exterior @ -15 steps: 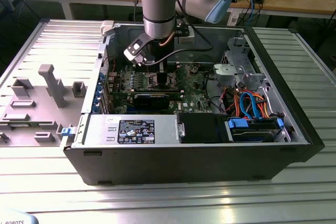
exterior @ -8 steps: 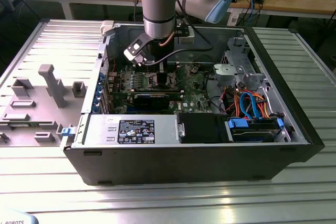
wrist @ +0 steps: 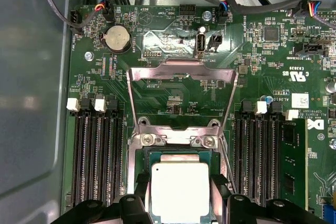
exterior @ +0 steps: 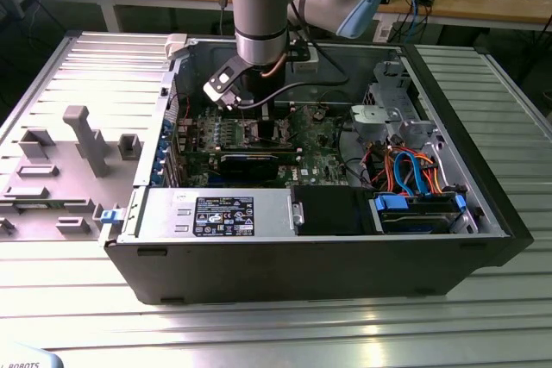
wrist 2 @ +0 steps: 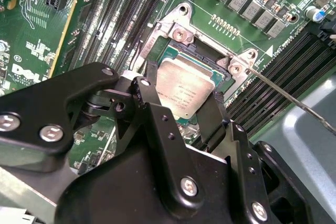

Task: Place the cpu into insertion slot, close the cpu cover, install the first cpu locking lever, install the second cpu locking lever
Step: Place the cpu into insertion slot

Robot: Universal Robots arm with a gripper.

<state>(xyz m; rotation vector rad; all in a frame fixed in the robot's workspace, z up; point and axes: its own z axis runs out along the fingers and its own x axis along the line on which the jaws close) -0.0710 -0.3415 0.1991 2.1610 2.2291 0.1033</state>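
The cpu [wrist: 179,190] has a dull, brushed silver metal top. The cpu cover [wrist: 181,71] is thin bare metal with a soft sheen. The claw [wrist 2: 184,98] is matt black with shiny screw heads [wrist 2: 189,186]. The counter [exterior: 345,333] is ribbed, satin grey metal.

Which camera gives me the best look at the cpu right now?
The second wrist view: the cpu is in or just over the insertion slot, with most of its silver top on show. The first wrist view cuts off part of it at the picture's edge. In the exterior view the arm stands over that spot.
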